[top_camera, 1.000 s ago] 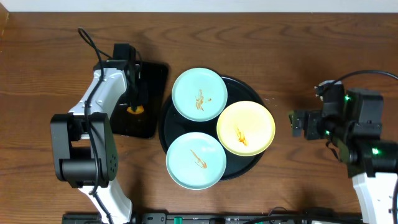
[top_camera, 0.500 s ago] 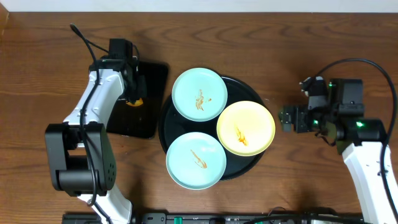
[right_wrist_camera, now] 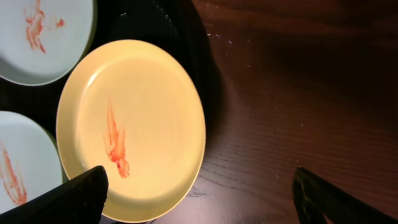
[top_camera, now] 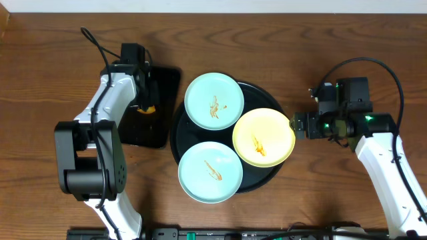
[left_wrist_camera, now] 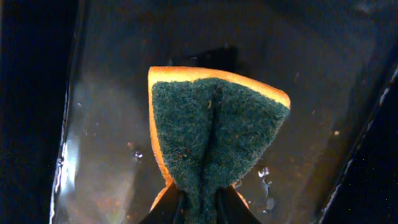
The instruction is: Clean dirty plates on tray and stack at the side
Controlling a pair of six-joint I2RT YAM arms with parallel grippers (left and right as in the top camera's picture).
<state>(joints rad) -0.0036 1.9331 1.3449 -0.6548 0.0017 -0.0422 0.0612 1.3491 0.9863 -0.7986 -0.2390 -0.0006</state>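
Observation:
Three plates lie on the round black tray (top_camera: 176, 137): a mint one (top_camera: 213, 101) at the back, another mint one (top_camera: 210, 171) at the front, and a yellow one (top_camera: 263, 137) on the right. All three carry orange sauce streaks. My left gripper (left_wrist_camera: 199, 208) is shut on a green-and-orange sponge (left_wrist_camera: 211, 130), which it holds over the wet rectangular tray (left_wrist_camera: 112, 155). My right gripper (right_wrist_camera: 199, 193) is open wide, and its fingers (right_wrist_camera: 81, 196) straddle the right edge of the yellow plate (right_wrist_camera: 143, 118) without touching it.
The small rectangular black tray (top_camera: 167, 80) sits just left of the round tray. Bare wooden table (top_camera: 333, 53) stretches to the right and behind. Cables trail from both arms.
My right arm has moved left up to the yellow plate's edge, with its jaws still wide. My left gripper has stayed over the rectangular tray with the sponge.

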